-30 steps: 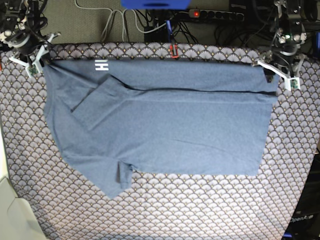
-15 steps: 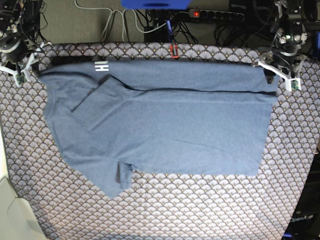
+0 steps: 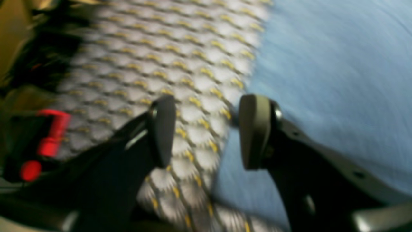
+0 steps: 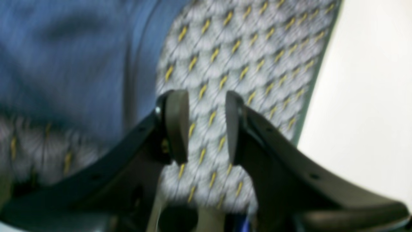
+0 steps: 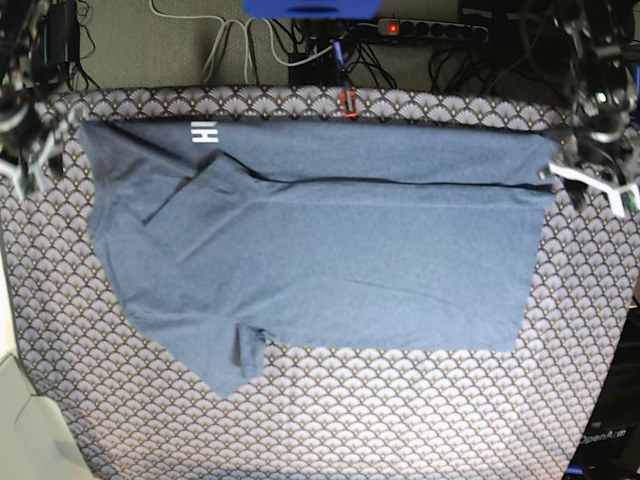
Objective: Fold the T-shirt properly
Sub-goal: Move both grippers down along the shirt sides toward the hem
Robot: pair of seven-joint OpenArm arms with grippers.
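Note:
The slate-blue T-shirt (image 5: 330, 260) lies flat on the scallop-patterned tablecloth (image 5: 330, 420). Its far edge is folded over in a strip, with white lettering (image 5: 203, 132) showing at the far left. My left gripper (image 5: 590, 182) is open and empty just off the shirt's far right corner. In the left wrist view the gripper (image 3: 207, 132) is over the cloth, with the shirt (image 3: 322, 80) beside its right finger. My right gripper (image 5: 28, 160) is open and empty off the far left corner. In the right wrist view the gripper (image 4: 206, 127) is over the tablecloth, with the shirt (image 4: 64, 48) to its left.
A power strip (image 5: 420, 30) and cables lie behind the table's far edge. A small red object (image 5: 347, 100) sits at the far edge's middle. A pale surface (image 5: 25, 430) borders the front left corner and shows in the right wrist view (image 4: 370, 96).
Both grippers have left the shirt's far corners and moved outward and slightly nearer. The far left corner has settled onto the cloth. The shirt otherwise lies as before.

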